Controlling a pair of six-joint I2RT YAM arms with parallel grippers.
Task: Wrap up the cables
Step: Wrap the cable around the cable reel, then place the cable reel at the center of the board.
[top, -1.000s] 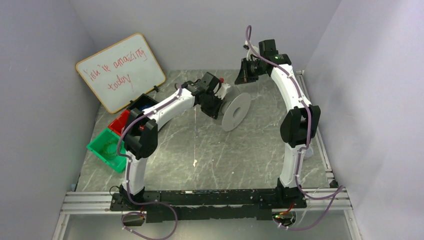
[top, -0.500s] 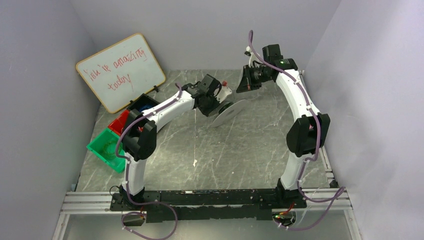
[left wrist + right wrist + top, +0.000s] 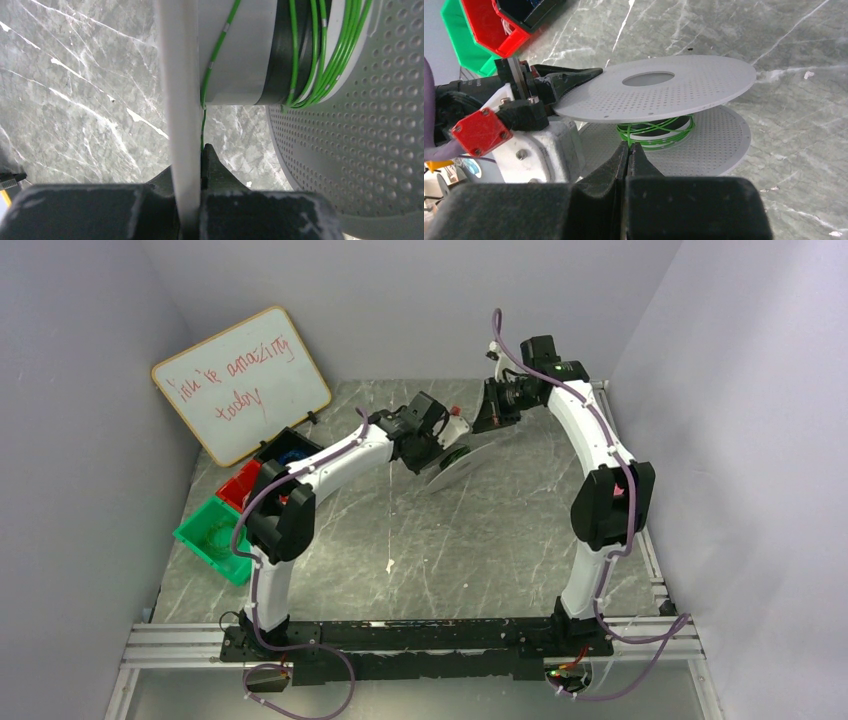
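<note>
From above, the left gripper (image 3: 438, 448) is out over the far middle of the grey marble-patterned desk (image 3: 450, 540). It is clamped on the rim of a white perforated plastic spool (image 3: 472, 453), which lies tilted. The thin green wire cable (image 3: 455, 453) shows only as a small green patch at the spool's hub. The right gripper (image 3: 494, 412) hangs just beyond the spool, nearer the far edge, pointing down toward it. A wood-framed whiteboard with red handwriting (image 3: 240, 380) leans at the far left corner. Along the left edge sit a black plastic bin (image 3: 283, 445), a red plastic bin (image 3: 237, 486) and a green plastic bin (image 3: 210, 538), in that order from far to near.

In the left wrist view, the black fingers (image 3: 215, 165) pinch one flange edge-on, one finger on each side. Most of the cable is wound in loose turns round the hub, up against the other flange (the one whose perforated face shows). One strand runs from the hub down along the pinched flange to the right-hand finger.

In the right wrist view, that gripper's fingers (image 3: 621, 165) are pressed together with no gap showing. Their tips sit just in front of the cable loops between the two flanges. Whether a strand is caught between them cannot be told. The left gripper holds the upper flange at its rim.
</note>
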